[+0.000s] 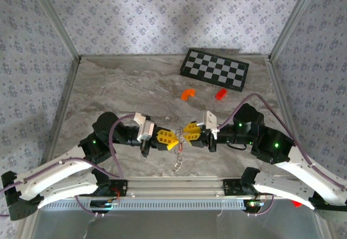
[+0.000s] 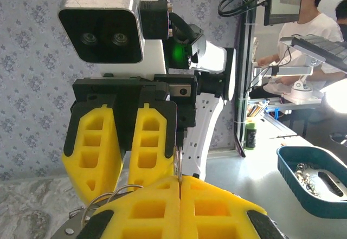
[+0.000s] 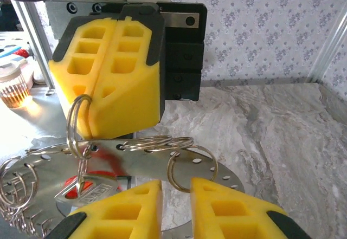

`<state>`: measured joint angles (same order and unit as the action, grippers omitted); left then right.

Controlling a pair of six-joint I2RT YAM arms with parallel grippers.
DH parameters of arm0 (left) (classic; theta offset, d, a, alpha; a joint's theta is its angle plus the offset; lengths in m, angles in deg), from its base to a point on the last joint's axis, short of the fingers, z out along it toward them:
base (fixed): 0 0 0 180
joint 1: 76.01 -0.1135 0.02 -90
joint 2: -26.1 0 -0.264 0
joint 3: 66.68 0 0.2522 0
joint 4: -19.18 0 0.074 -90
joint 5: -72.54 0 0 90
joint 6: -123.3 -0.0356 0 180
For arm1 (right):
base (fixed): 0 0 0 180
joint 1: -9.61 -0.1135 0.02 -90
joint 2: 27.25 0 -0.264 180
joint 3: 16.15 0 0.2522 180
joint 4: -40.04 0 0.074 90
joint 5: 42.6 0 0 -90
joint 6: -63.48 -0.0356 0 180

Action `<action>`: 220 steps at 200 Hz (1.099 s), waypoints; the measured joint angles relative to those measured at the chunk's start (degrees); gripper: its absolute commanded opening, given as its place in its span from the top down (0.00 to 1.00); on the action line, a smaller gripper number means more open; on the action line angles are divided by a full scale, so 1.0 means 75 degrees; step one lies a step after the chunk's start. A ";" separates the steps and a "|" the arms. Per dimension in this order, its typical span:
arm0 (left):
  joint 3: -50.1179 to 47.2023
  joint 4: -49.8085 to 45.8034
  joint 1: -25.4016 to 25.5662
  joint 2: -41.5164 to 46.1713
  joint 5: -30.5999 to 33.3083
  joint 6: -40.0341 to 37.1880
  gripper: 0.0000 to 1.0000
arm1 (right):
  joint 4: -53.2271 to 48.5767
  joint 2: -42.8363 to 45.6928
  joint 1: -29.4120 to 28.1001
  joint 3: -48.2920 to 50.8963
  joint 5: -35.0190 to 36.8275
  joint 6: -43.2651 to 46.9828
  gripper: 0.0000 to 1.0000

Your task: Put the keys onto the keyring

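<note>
Two robot arms meet tip to tip above the near middle of a marble-patterned desk (image 1: 119, 92), with the keyring (image 1: 178, 153) dangling between them and its tail of small links hanging down toward the near edge. The left claw (image 3: 92, 124) has its yellow fingers pressed together and pinches one of the keyring's split rings at its tip. Opposite it, the right claw (image 3: 176, 189) has its fingers standing slightly apart, a narrow gap showing between them. Another ring of the bunch hangs right at that gap, and it cannot be told whether the fingers touch it. Seen from the right wrist, a key (image 3: 89, 189) with a red head and silvery metal hangs low on the bunch, below the left claw. Farther back on the desk lie an orange arc piece (image 1: 187, 94) and a red brick (image 1: 220, 94), well apart from the claws, with a black-and-white checkered board (image 1: 215, 69) near the far wall
</note>
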<state>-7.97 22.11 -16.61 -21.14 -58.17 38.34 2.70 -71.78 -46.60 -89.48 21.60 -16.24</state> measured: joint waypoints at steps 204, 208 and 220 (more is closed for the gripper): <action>0.0000 -0.0356 -0.0003 0.0117 0.0204 -0.0277 1.00 | 0.1183 0.0510 -0.0699 0.0580 -0.0122 0.0192 0.60; 0.0000 -0.0379 0.0000 0.0119 0.0230 -0.0291 1.00 | 0.1183 0.0478 -0.0708 0.0580 -0.0102 0.0201 0.61; 0.0000 -0.0466 0.0000 0.0140 0.0309 -0.0350 1.00 | 0.1183 0.0405 -0.0723 0.0580 -0.0067 0.0210 0.63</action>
<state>-7.97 18.61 -16.61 -20.09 -55.85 35.72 11.58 -68.74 -52.02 -85.14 21.10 -14.66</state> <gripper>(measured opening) 0.044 0.390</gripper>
